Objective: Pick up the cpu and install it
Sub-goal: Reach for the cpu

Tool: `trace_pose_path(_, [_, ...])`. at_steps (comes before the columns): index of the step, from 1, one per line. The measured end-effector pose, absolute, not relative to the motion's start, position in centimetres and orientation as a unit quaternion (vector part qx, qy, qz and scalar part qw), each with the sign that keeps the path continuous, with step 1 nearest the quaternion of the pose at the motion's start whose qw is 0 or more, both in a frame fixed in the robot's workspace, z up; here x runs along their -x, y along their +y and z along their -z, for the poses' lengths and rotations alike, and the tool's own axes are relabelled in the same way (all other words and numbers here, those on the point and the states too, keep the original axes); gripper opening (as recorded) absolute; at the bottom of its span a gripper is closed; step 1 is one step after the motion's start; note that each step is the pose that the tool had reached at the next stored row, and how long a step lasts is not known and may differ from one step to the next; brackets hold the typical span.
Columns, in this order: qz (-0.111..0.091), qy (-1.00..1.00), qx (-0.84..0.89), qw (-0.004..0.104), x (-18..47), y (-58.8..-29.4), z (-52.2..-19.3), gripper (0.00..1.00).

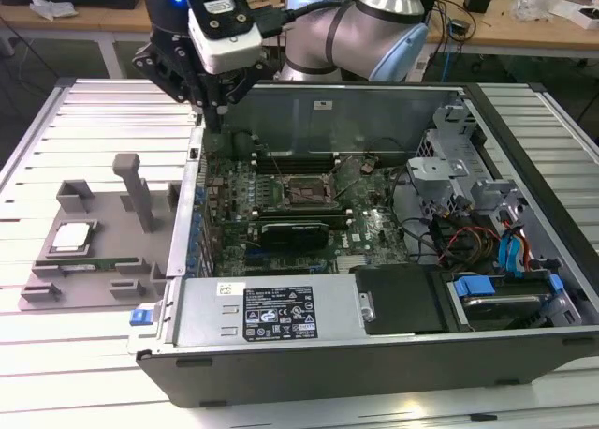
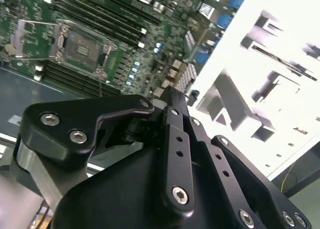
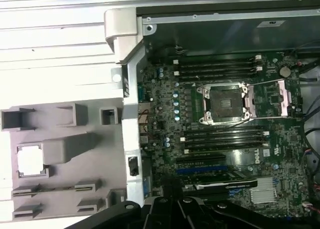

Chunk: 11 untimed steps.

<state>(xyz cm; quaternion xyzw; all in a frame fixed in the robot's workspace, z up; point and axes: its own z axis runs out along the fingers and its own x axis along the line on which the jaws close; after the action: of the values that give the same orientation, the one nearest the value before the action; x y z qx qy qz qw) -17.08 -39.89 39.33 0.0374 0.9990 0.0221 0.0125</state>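
Jaws, tips partly hidden, look clenched empty over the case wall (image 1: 187,204); cpu (image 1: 73,237) sits in the grey tray (image 1: 105,214).

I see the silver and pale-blue jointed robot arm (image 1: 374,26) reaching in from the far side, wrist bent downward. Its black two-finger gripper (image 1: 214,120) points straight down (a white camera box (image 1: 225,26) rides on the wrist), fingertips pressed together and empty.
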Motion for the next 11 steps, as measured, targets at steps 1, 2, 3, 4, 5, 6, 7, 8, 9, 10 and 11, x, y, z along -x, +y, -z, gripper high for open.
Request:
trace_pose_path(1, [-0.022, 0.999, -0.037, 0.013, 17.4, -39.9, -39.3, 0.11])
trace_pose_path(2, [-0.022, 0.999, -0.037, 0.013, 17.8, -39.9, -39.3, 0.11])
trace_pose_path(3, [-0.022, 0.999, -0.038, 0.013, 18.1, -39.9, -39.3, 0.11])
trace_pose_path(4, [-0.022, 0.999, -0.037, 0.013, 18.4, -39.9, -39.3, 0.11])
trace_pose_path(5, [-0.022, 0.999, -0.037, 0.013, 18.6, -39.9, -39.3, 0.11])
trace_pose_path(6, [-0.022, 0.999, -0.037, 0.013, 19.0, -39.9, -39.3, 0.11])
trace_pose_path(7, [-0.022, 0.999, -0.037, 0.013, 19.2, -39.9, -39.3, 0.11])
trace_pose_path(8, [-0.022, 0.999, -0.038, 0.013, 20.0, -39.9, -39.3, 0.11])
trace_pose_path(9, [-0.022, 0.999, -0.037, 0.013, 20.6, -39.9, -39.3, 0.11])
trace_pose_path(10, [-0.022, 0.999, -0.038, 0.013, 21.2, -39.9, -39.3, 0.11])
trace_pose_path(11, [-0.022, 0.999, -0.038, 0.013, 21.6, -39.9, -39.3, 0.11])
